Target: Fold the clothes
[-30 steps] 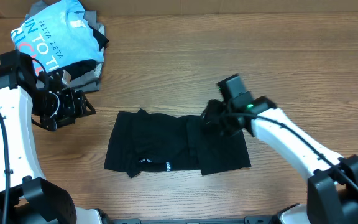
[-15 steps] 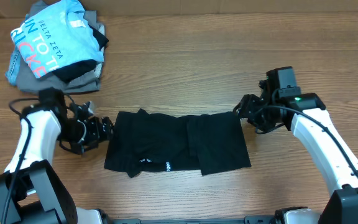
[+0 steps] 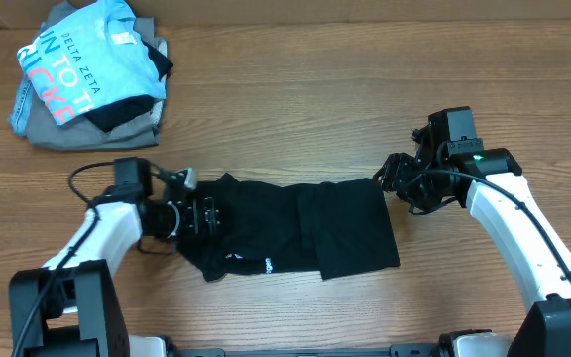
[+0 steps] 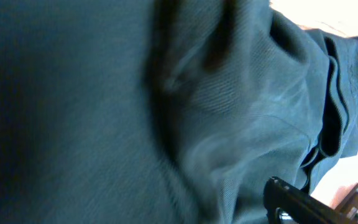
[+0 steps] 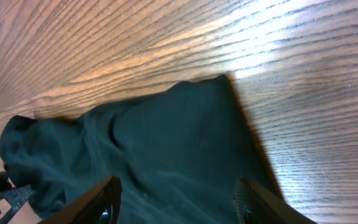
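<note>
Heads-up on the geometry before your next fold: the black short-sleeved T-shirt of soft fabric (image 3: 295,230) lies on the wooden bench (image 3: 295,109) as a wide, partly folded band, with its long axis running left to right between your two arms. Your left fingers (image 4: 294,200) are down over the left end. They're so close that the wrist camera shows only dark cloth with one fingertip poking in at the corner, but they're wide open, not pinched on anything. Your right fingers (image 5: 106,198) hang just off the far corner of the right end, spread apart with nothing in them, and that corner lies on the wood ahead of them. So each arm has its own short end, with the left one closer in. My guess is the next fold carries one end across along that long axis, so go for the short edges.
</note>
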`<act>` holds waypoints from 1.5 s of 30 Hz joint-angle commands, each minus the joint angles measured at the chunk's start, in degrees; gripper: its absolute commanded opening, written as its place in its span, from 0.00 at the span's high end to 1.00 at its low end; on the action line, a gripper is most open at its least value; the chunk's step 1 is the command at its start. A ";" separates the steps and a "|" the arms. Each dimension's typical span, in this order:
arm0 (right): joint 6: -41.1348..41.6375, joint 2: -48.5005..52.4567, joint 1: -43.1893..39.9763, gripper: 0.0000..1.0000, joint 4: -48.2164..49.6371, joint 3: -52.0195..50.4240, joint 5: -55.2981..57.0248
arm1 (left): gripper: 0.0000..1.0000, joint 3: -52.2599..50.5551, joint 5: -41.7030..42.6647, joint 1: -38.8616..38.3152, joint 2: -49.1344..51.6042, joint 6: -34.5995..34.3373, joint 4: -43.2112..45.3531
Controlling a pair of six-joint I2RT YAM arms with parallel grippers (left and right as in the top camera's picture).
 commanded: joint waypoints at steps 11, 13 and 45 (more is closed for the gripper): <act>-2.34 -1.18 -0.70 0.38 -1.64 1.14 0.17 | 0.96 2.32 -7.52 -1.90 0.66 -6.80 -10.43; -2.32 -1.18 -1.70 0.38 -2.05 1.14 0.13 | 0.96 7.52 -10.93 0.50 -0.39 -4.98 -18.53; -5.64 -1.18 -7.19 0.34 -3.72 1.14 -0.70 | 0.39 35.47 -20.26 -24.94 -3.43 -21.97 -37.70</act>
